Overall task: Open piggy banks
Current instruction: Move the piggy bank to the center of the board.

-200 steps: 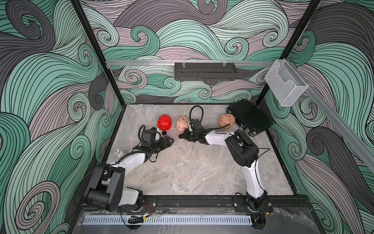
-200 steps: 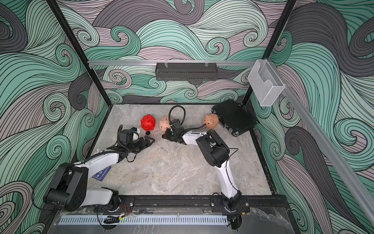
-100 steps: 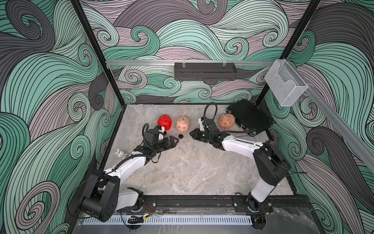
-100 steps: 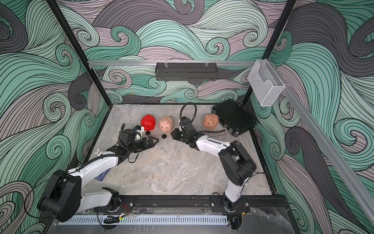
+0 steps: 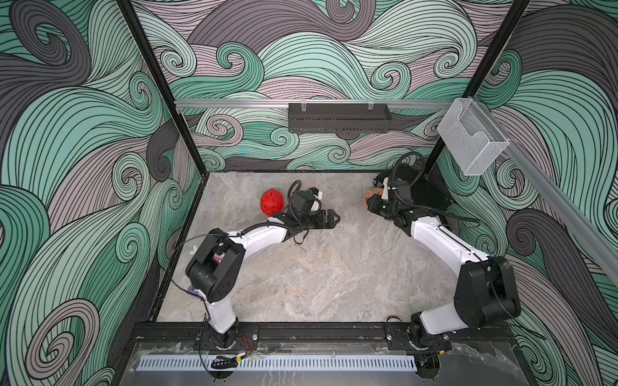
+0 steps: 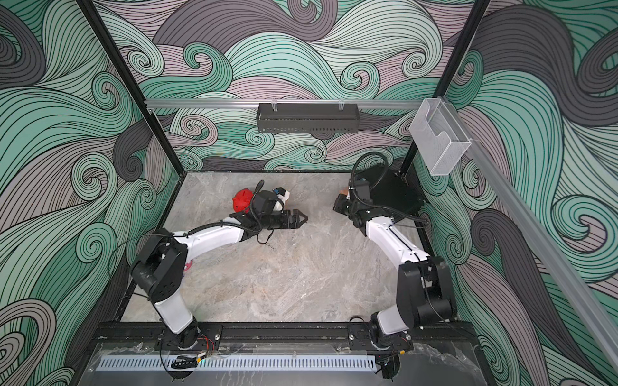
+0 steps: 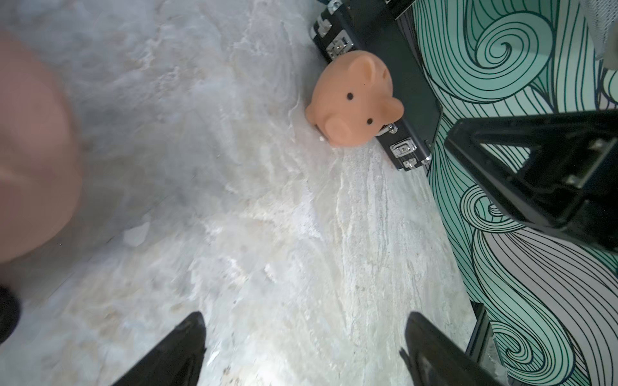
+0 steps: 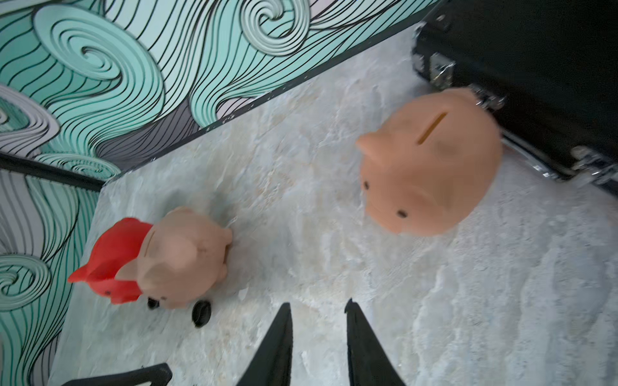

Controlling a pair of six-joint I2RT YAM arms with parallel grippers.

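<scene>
**Right arm swinging over to the pig by the case**

Since a second ago the right gripper (image 8: 318, 304) has left the middle pig (image 8: 184, 260) and swung across to the third pig (image 8: 431, 163). The left gripper (image 7: 305, 315) has pushed forward past the red pig (image 5: 272, 205) towards the middle of the table (image 5: 334, 284), its jaws spreading on the way.

Right now the left jaws are standing wide apart with nothing between them, pointing across the bare table towards the third pig. In both top views the left wrist is covering the middle pig, and its own camera is catching that pig only as a close pink blur.

The right jaws are standing a little apart and empty, hanging over the table near the third pig without touching it. That pig is sitting upright, slot up, pressed against the latched side of the black case (image 8: 535, 50) in the far right corner.

The red pig and the middle pig are sitting side by side towards the back, left of centre. I cannot tell whether they are touching. A black plug (image 8: 201, 312) is lying on the table just beside the middle pig.
</scene>
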